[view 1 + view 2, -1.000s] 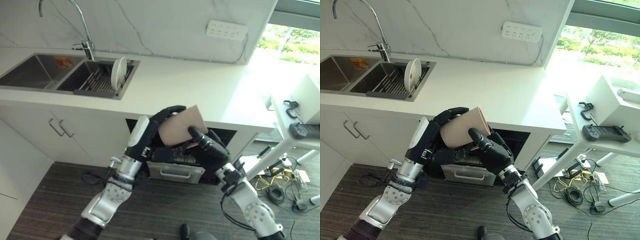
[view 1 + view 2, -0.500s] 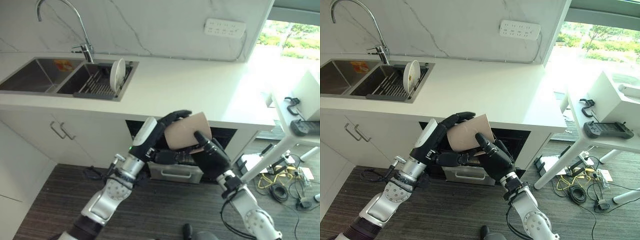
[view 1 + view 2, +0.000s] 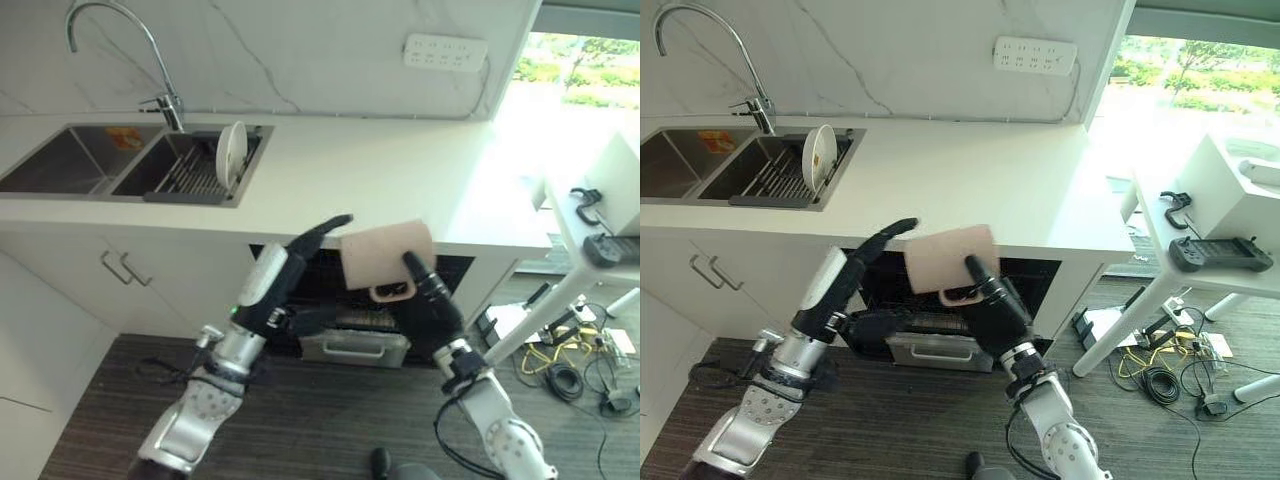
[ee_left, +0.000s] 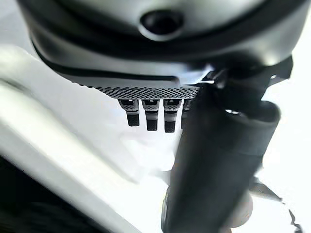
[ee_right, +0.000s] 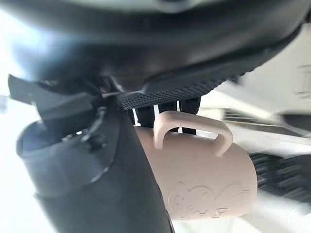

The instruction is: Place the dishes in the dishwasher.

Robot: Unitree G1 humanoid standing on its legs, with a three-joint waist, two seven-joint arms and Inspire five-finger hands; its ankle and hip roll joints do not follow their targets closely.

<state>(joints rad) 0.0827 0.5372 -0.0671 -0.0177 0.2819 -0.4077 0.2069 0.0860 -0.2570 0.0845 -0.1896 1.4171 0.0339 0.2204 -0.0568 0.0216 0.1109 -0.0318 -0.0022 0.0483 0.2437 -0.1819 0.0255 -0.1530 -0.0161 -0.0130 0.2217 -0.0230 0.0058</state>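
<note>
Letting go of the pink mug (image 3: 382, 262), the left hand (image 3: 283, 268) has drawn back since a second ago, its fingers now straightened and pointing toward the cup without touching it. The right hand (image 3: 428, 298) alone grips the mug, fingers behind its body, thumb up beside the body, holding it on its side in the air before the open dishwasher (image 3: 355, 330) under the white bench (image 3: 380, 170). The dishwasher's pulled-out rack sits below the mug. In the sink (image 3: 120, 165), a white plate (image 3: 232, 150) stands upright in a dark drying rack (image 3: 195, 170).
</note>
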